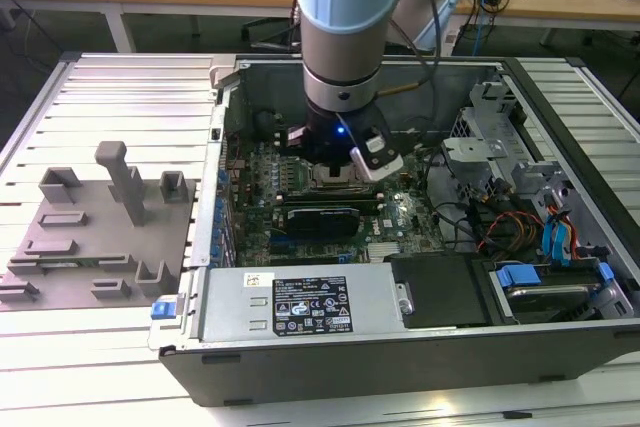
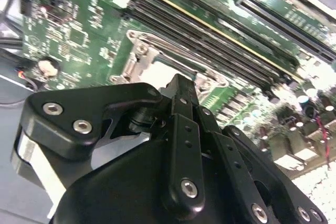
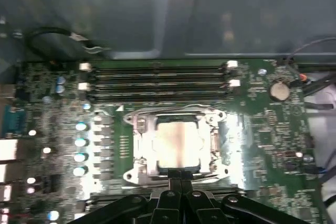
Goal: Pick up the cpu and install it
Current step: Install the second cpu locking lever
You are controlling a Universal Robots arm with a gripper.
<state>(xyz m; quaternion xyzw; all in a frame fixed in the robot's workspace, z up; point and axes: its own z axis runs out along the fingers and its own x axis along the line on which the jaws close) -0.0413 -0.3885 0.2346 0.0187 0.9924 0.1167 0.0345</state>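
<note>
- In the exterior view the arm (image 1: 345,37) reaches down into the open case (image 1: 400,347), its gripper (image 1: 335,172) low over the green board (image 1: 400,212)
- The cpu (image 3: 176,144) lies flat in the socket (image 3: 137,150), its pale metal top up, framed by the socket's metal bracket; no finger touches it
- In the first wrist view the gripper's (image 3: 176,184) black fingers come together in a narrow point at the socket's edge, just beside the cpu; they look pressed together with nothing between them
- In the second wrist view the gripper (image 2: 181,90) hangs just above the socket (image 2: 157,72), whose pale inside shows past the fingertip
- Four long memory slots (image 3: 157,82) run beside the socket
- Outside the case, on the exterior view's left, grey fixture blocks (image 1: 100,227) stand on the ribbed table (image 1: 130,87)
</note>
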